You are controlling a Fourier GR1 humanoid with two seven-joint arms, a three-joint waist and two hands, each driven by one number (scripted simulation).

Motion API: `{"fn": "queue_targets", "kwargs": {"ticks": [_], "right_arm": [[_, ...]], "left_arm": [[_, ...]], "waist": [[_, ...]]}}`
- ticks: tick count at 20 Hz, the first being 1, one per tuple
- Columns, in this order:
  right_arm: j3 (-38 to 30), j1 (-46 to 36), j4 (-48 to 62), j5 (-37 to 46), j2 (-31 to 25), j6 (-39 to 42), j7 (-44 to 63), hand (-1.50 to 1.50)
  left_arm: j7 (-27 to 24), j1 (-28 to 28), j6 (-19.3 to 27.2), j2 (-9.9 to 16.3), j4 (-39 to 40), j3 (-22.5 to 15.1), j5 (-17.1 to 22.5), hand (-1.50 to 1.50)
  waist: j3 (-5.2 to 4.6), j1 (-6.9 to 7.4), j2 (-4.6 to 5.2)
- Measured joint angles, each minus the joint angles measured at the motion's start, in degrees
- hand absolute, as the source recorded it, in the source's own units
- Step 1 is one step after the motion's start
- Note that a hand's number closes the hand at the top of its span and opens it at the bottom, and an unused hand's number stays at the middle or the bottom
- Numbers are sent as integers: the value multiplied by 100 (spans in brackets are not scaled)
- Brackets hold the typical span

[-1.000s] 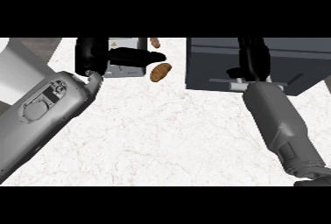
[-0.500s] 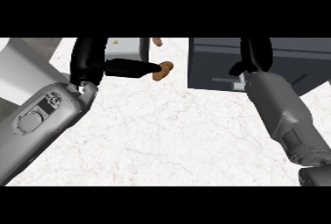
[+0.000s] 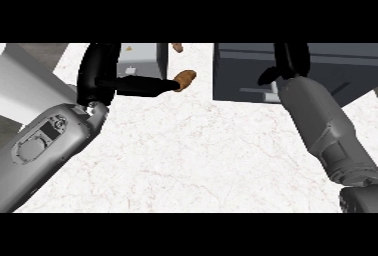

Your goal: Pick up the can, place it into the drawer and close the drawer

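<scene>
You get even, bright light on the white marbled counter top point(image 3: 199, 150), with no glare and only a faint soft shadow under the dark grey drawer box point(image 3: 310, 70). The black left hand point(image 3: 111, 75) reads as flat silhouette, detail lost. Edges look sharp, without visible bending.

The tabletop point(image 3: 199, 150) is bare marble across the middle, between the two forearms. At twelve o'clock a grey box point(image 3: 142, 57) and a brown lump point(image 3: 184, 79) stand close together beside the left robot hand point(image 3: 111, 80). At one to two o'clock the dark drawer point(image 3: 244, 70) blocks the way, the right robot hand point(image 3: 289, 60) over it.
</scene>
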Motion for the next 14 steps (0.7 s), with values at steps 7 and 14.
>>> {"fn": "queue_targets", "kwargs": {"ticks": [7,14], "right_arm": [[-761,-195,-134,-933,208,549,-790,-150],[-1520,-360,-212,-1901,477,1115,-1198,-150]], "left_arm": [[-59,246,-41,51,-82,76,-16,-150],[-149,610,-58,136,-305,195,-61,-150]], "waist": [[14,-56,5],[6,-122,-40]]}}
